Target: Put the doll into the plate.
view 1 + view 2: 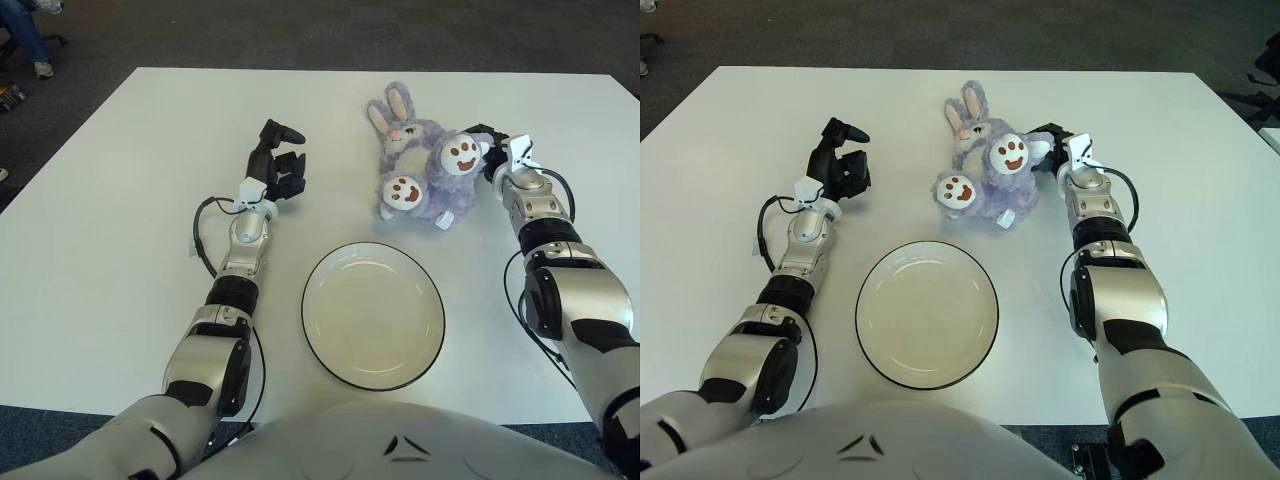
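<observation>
Two hands show in the left eye view: the right hand (487,150) presses against the doll (420,170) toward the desk's far edge, its grip hidden, cannot tell. The right eye view has the left hand (840,165) curled, idle, and the plate (927,313) waiting empty near the front edge.

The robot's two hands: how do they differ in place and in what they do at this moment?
The right hand is pressed against the side of the purple plush rabbit doll, at its raised foot, while the left hand stands apart from the doll, on the doll's other side. The right hand's fingers are mostly hidden behind the doll; the left hand's fingers are plainly curled and hold nothing. Both hands are over the white table, beyond the round white plate with a dark rim.
</observation>
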### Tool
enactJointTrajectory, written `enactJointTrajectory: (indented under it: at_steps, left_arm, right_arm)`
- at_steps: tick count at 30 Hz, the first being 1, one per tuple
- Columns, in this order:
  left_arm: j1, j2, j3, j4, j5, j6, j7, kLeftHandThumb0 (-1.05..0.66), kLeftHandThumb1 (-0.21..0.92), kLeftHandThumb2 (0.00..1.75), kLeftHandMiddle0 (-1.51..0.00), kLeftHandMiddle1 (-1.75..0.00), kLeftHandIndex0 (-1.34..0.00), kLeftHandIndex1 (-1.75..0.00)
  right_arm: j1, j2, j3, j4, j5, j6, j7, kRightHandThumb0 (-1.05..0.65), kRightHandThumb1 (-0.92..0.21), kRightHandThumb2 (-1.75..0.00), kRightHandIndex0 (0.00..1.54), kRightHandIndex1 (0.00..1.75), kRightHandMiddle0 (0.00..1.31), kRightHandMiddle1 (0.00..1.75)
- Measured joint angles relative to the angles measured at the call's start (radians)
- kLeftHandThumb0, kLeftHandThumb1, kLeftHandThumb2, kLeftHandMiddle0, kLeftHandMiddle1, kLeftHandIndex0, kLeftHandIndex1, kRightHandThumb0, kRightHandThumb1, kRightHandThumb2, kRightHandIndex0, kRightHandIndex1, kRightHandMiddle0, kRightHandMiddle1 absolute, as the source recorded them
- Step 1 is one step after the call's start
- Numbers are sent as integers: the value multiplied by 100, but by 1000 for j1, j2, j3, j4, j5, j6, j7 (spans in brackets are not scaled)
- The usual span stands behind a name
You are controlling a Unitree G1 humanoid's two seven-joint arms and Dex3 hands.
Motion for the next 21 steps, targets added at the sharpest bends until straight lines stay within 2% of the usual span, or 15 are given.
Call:
enactJointTrajectory:
  at_steps: [9, 21]
  left_arm:
    - [1, -1, 0, 0, -2, 3, -2, -37, 75, 76, -111, -175, -29, -175]
    - [1, -3, 0, 1, -4, 14, -4, -37, 74, 77, -112, -175, -30, -175]
  right_arm:
    - [41, 18, 10, -69, 19, -14, 82, 0, -69, -78, 32, 165, 31, 163]
    - [105, 27, 30, -171, 37, -18, 132, -1, -66, -85, 32, 168, 31, 165]
